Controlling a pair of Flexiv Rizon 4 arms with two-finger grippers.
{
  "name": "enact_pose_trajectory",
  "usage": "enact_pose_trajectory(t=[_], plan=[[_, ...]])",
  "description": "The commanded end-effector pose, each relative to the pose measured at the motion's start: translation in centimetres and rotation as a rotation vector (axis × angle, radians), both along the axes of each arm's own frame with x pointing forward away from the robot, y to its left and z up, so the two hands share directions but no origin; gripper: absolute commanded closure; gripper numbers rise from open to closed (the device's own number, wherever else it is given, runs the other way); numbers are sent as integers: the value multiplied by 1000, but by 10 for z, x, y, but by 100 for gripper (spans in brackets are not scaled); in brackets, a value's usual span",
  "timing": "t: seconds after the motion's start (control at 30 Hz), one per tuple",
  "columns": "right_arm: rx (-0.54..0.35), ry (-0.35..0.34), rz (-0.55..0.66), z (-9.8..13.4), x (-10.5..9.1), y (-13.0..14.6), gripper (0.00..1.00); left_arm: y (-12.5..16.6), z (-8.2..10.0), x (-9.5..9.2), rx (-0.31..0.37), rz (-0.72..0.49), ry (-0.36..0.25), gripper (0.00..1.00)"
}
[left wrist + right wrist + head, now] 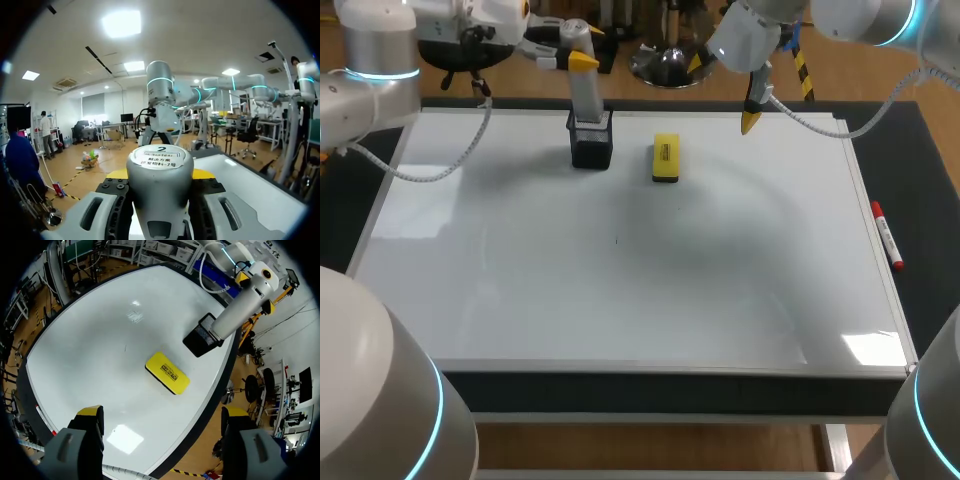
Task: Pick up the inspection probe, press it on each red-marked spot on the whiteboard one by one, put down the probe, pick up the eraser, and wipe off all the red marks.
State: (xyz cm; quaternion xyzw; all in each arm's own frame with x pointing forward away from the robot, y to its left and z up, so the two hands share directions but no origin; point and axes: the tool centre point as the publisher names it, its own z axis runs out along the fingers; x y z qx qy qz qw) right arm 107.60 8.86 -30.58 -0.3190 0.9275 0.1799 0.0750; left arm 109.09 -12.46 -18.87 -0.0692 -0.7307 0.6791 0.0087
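Left jaws seemingly clench the probe (pixel 160 172); right jaws gape, eraser (pixel 167 372) ahead.

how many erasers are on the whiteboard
1: the yellow eraser lies near the far edge of the whiteboard, just right of the black holder. None looks hidden.

The dark table (pixel 930 200) bears a whiteboard (pixel 620 290), with black holder (pixel 591 150) and yellow eraser (pixel 666 158), and a red marker (pixel 887 236).
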Motion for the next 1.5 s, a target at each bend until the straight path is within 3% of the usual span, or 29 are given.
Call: enact_pose_trajectory(t=[0.03, 0.8, 1.5], plan=[[-5, 0, 1, 1, 0, 0, 0, 0, -1, -4, 4, 7, 4, 100], [-5, 0, 1, 1, 0, 0, 0, -3, -18, -7, 8, 5, 33, 100], [-5, 0, 1, 1, 0, 0, 0, -6, -49, -2, 24, -8, 86, 100]])
